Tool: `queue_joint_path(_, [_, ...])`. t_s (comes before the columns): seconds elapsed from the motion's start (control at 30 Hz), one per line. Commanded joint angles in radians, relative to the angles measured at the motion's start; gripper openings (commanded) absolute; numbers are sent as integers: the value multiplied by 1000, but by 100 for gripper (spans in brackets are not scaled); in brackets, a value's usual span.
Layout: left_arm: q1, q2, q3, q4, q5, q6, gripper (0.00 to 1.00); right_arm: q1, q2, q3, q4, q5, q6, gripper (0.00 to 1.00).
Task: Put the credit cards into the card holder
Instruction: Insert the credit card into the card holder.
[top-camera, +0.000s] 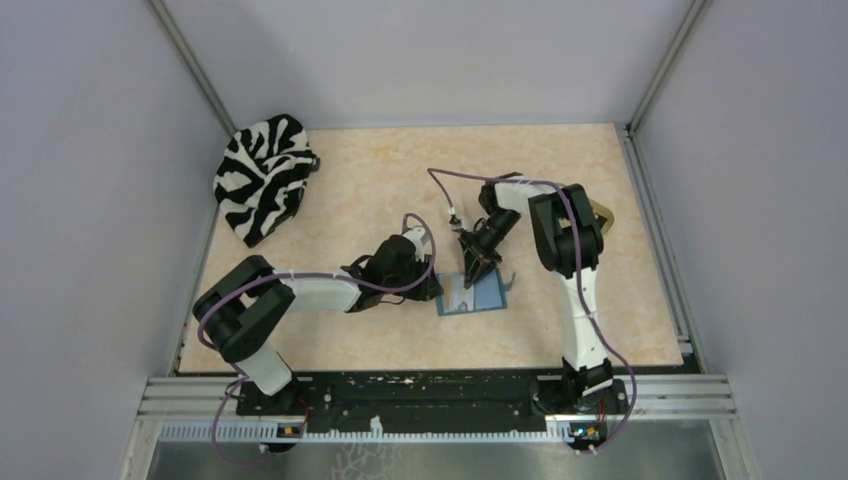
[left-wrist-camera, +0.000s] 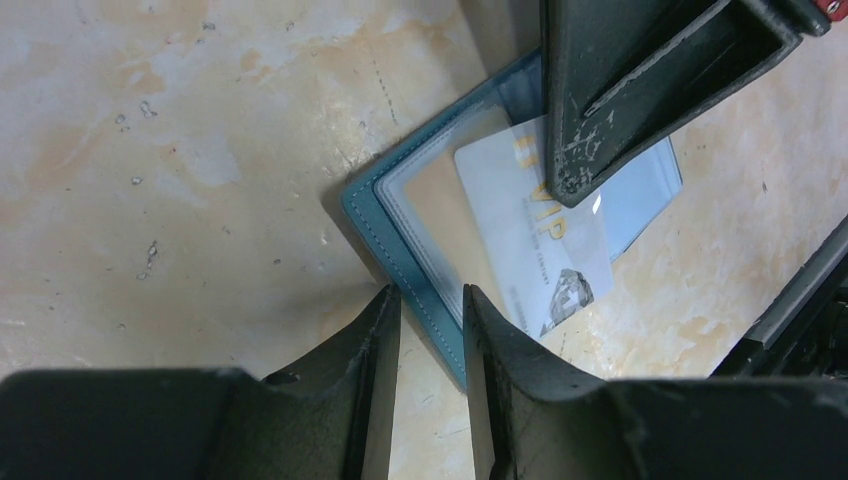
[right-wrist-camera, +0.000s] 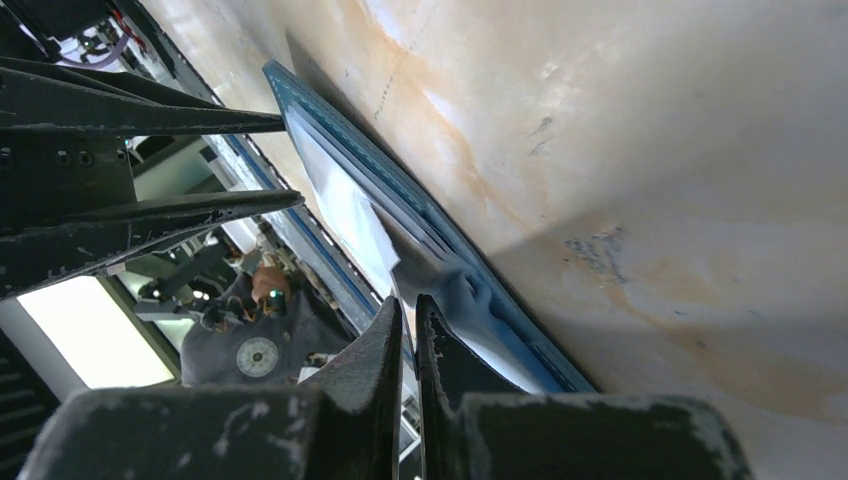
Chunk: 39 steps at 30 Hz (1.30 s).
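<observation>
The teal card holder (top-camera: 482, 297) lies open on the tabletop, its clear and pale blue pockets facing up (left-wrist-camera: 375, 215). A pale credit card (left-wrist-camera: 530, 230) printed "VIP" sits partly inside a pocket, with one corner sticking out over the table. My right gripper (top-camera: 476, 272) points down at the wallet and is shut on this card's edge (right-wrist-camera: 410, 305). My left gripper (left-wrist-camera: 432, 300) stands partly open astride the wallet's left border, one finger outside the edge and the other on the clear pocket. Other cards are out of view.
A zebra-striped cloth (top-camera: 262, 175) is bunched at the back left corner. A beige tray (top-camera: 603, 214) peeks out behind the right arm's elbow. Walls close in the table on three sides.
</observation>
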<state>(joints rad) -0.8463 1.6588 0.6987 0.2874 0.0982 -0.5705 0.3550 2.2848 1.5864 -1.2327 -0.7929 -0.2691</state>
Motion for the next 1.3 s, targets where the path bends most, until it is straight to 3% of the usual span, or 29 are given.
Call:
queue_joint_path(0.0, [-4,6,46,19,26,17,35,31,27,40,11,65,-35,4])
queue_joint_path(0.7, [-4,5,51,11,29,18,35,17,-16,-9,133,6,47,3])
queue_joint_path(0.93, [-4,11,64,13,38,18,36,16,6,5,124,-45,29,10])
queue_joint_path(1.27, [-4,-121,62,-59,-23,16,38,16,1,-4,123,-57,8,12])
